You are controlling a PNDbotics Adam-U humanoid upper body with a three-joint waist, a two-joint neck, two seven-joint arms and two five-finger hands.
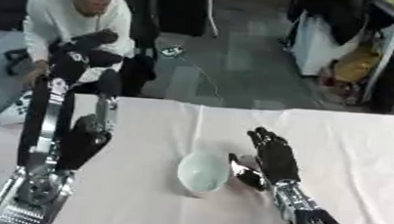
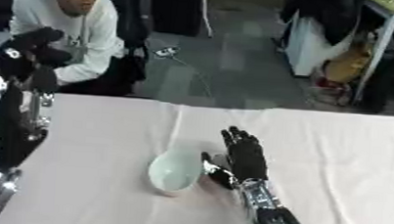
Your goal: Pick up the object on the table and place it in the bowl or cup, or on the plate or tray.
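My right hand (image 1: 273,158) rested on the counter (image 1: 361,143) just right of the bowl (image 1: 202,172), fingers stretched out and pointing toward the far edge, the thumb (image 1: 241,171) angled in toward the bowl's rim. The hand was released and held nothing that I could see. Between the thumb and the palm there was a small pale shape close to the bowl's right side, but I could not tell what it was or whether it touched my hand.

The bowl was a pale, bluish-white one, sitting near the middle of the counter, somewhat toward the near edge, on a white cloth (image 2: 345,137) that covered the surface. It looked empty.

My left arm (image 1: 45,124) came up along the left edge of the counter, raised high. My left hand (image 1: 86,48) was up beyond the far left corner, dark against the white top of a person there, and its fingers looked curled, though I could not tell whether they were closed on anything.
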